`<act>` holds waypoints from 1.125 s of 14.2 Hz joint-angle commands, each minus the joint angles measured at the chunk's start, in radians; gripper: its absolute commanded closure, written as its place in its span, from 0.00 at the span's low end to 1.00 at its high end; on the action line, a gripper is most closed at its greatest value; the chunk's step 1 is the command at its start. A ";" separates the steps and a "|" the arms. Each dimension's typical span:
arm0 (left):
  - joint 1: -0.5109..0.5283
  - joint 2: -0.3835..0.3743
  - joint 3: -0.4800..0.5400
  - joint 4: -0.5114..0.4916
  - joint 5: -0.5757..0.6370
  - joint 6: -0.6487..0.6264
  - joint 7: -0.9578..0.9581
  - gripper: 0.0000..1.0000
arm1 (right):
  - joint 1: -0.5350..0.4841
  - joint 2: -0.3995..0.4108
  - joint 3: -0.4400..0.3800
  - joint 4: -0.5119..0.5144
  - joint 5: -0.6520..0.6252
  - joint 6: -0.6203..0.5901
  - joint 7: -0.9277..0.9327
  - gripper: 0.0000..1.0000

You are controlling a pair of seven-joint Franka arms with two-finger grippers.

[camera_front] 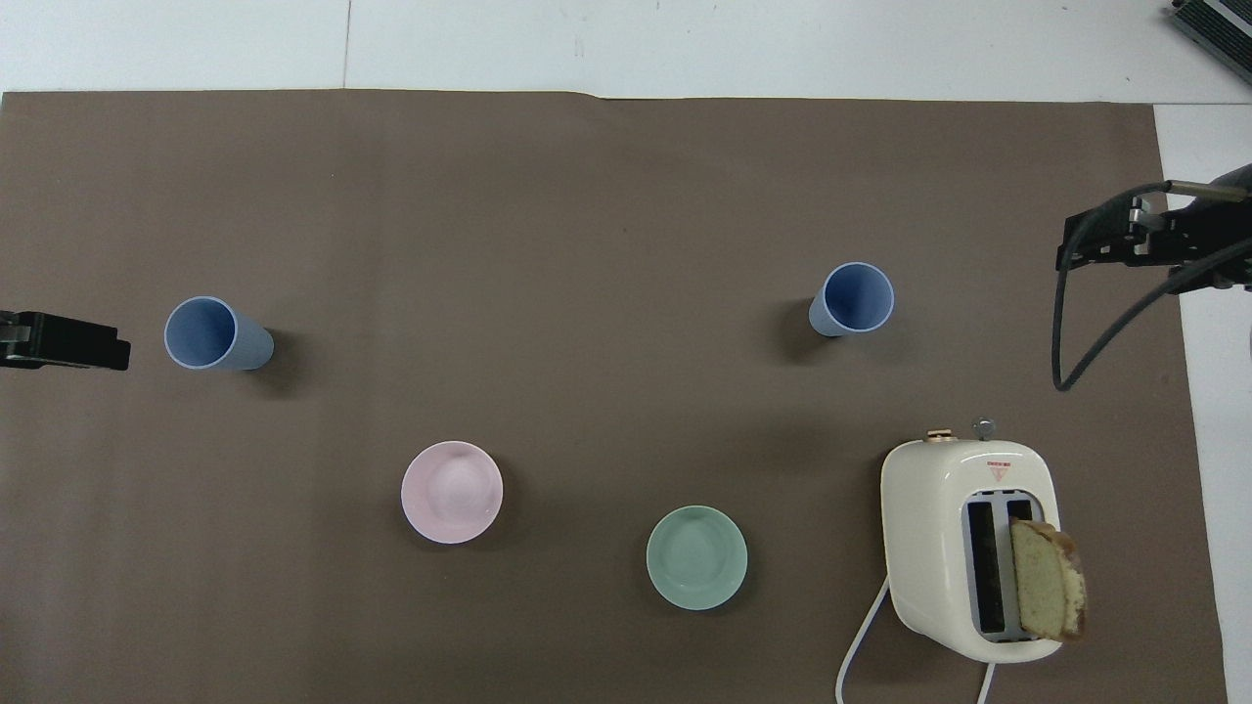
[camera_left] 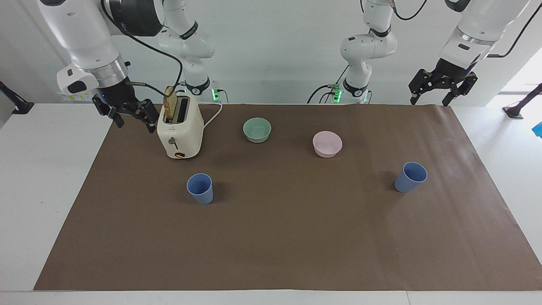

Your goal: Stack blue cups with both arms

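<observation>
A white table (camera_left: pixel 42 178) stands against a plain white wall (camera_left: pixel 275 51). A large brown paper mat (camera_left: pixel 271 237) covers most of the tabletop, leaving bare white margins around the mat. Bright daylight spills in just past the mat's corner at the left arm's end.

Two matte periwinkle-blue cups stand upright and well apart on the brown mat covering the desk, mouths open and empty. One blue cup (camera_left: pixel 200 189) (camera_front: pixel 850 299) sits toward the right arm's end; the other blue cup (camera_left: pixel 410 177) (camera_front: pixel 215 333) sits toward the left arm's end. Both are handleless tumblers tapering to a narrower base, unstacked.
</observation>
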 commanded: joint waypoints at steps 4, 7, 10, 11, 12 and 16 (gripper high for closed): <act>-0.008 -0.012 0.008 -0.007 -0.010 -0.009 0.009 0.00 | -0.011 -0.017 0.004 -0.018 0.004 0.005 -0.017 0.00; -0.008 -0.009 0.002 0.000 -0.010 -0.012 -0.008 0.00 | -0.011 -0.017 0.004 -0.018 0.004 0.005 -0.016 0.00; -0.008 -0.010 0.002 -0.003 -0.010 -0.015 -0.007 0.00 | -0.011 -0.017 0.004 -0.018 0.004 0.005 -0.017 0.00; -0.008 -0.010 0.002 -0.004 -0.010 -0.015 -0.005 0.00 | -0.011 -0.017 0.004 -0.018 0.004 0.005 -0.017 0.00; -0.008 -0.010 0.002 -0.004 -0.010 -0.012 -0.004 0.00 | -0.011 -0.017 0.004 -0.018 0.004 0.005 -0.017 0.00; -0.008 -0.010 0.002 -0.007 -0.010 -0.010 0.000 0.00 | -0.011 -0.017 0.004 -0.018 0.004 0.005 -0.017 0.00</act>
